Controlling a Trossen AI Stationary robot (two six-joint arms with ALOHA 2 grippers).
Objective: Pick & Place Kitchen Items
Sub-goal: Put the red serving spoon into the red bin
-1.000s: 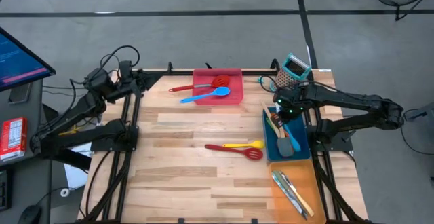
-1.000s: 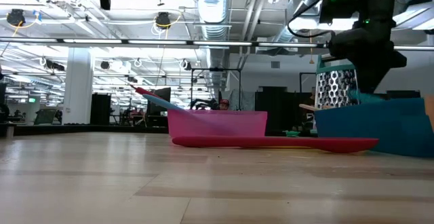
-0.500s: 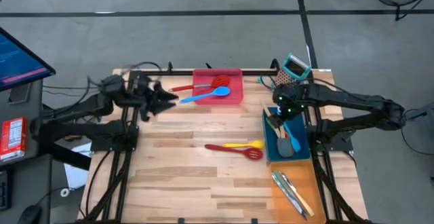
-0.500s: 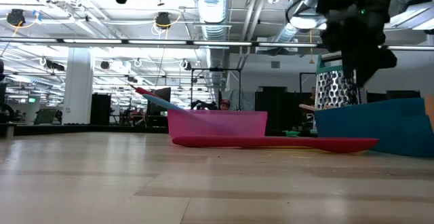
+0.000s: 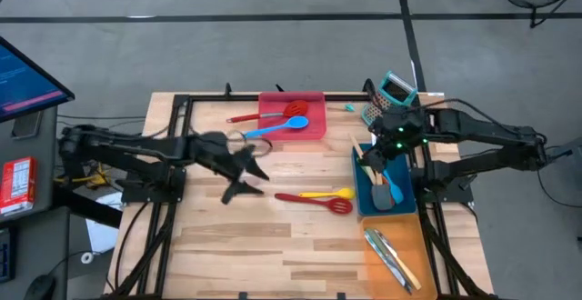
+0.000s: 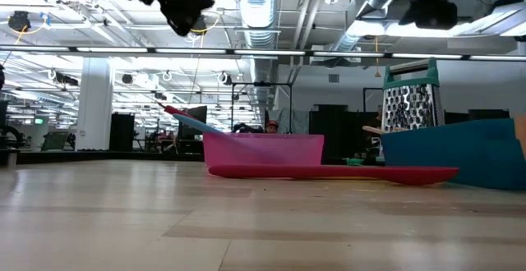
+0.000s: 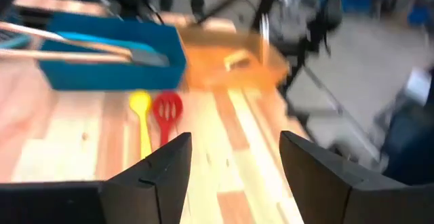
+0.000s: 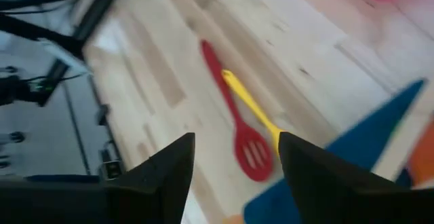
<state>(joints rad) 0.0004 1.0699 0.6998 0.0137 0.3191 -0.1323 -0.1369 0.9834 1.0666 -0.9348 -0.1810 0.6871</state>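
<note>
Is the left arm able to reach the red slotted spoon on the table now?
Probably yes: the left pincer is open just beside the red slotted spoon, with only bare table between; the yellow spoon lies alongside.

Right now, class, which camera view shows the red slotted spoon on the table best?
The high view: the red slotted spoon lies whole beside the yellow spoon. The right wrist view shows it blurred, the left wrist only its head and part of its handle, the low view only edge-on.

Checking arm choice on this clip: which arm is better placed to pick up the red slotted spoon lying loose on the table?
Probably the left. Its open gripper hangs beside the red slotted spoon's handle end, and its wrist view looks straight at the spoon. The right gripper, also open, sits over the blue tray.
</note>
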